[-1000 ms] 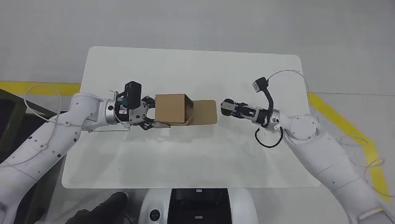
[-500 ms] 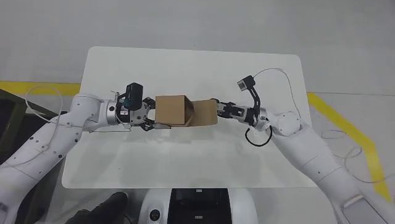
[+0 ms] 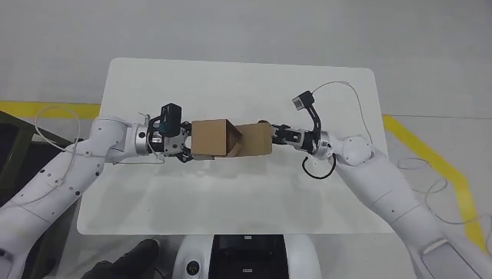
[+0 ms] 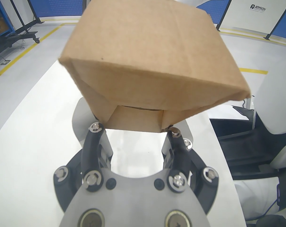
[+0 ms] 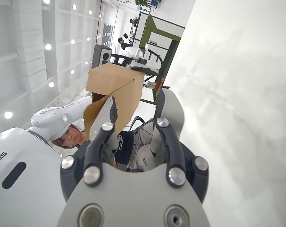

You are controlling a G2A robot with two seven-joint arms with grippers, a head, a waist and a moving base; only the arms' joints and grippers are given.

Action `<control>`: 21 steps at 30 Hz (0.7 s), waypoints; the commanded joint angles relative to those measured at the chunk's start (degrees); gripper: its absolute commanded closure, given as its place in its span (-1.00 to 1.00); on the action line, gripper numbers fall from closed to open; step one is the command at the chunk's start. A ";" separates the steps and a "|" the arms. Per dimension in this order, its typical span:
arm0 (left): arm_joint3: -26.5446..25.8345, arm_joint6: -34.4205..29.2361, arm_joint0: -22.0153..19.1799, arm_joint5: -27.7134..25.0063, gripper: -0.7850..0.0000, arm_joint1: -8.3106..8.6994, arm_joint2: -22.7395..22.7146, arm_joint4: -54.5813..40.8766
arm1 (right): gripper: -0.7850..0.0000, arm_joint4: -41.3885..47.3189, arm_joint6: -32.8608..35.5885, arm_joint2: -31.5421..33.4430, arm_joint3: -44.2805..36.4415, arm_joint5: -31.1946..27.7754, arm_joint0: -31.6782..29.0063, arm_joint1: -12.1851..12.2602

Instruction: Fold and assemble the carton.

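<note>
A brown carton [image 3: 211, 137] is held on its side above the middle of the white table [image 3: 231, 87]. Its long flap [image 3: 254, 138] sticks out at the right end, partly raised. My left gripper [image 3: 183, 142] is at the carton's left end. In the left wrist view the carton [image 4: 145, 55] looms close, and my left gripper [image 4: 134, 129] holds it between its fingers. My right gripper [image 3: 275, 136] is at the flap's outer edge. In the right wrist view my right gripper [image 5: 137, 98] is open, one finger [image 5: 110, 112] lying against the flap [image 5: 126, 105].
Bare table top stretches all round the carton, towards the far edge and the near edge [image 3: 231, 231]. Yellow floor tape [image 3: 430, 160] runs past the table's right side. A cable [image 3: 338, 91] loops above the right arm.
My right gripper has moved left up to the carton and reached the flap. The left gripper stayed in place at the carton's end.
</note>
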 commanded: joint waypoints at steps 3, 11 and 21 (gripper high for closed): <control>0.46 -0.09 0.14 0.00 0.32 -0.06 -0.41 -0.08 | 0.14 1.68 1.59 1.49 -0.13 -1.21 -1.62 0.27; 0.38 -1.43 0.41 0.00 0.32 -0.28 -0.84 0.17 | -0.44 2.87 3.80 5.25 -1.88 -2.14 -3.47 1.00; 0.10 -2.34 0.88 0.00 0.29 -0.66 -1.64 0.33 | 0.17 -3.06 3.97 6.42 -5.06 3.02 -3.93 1.20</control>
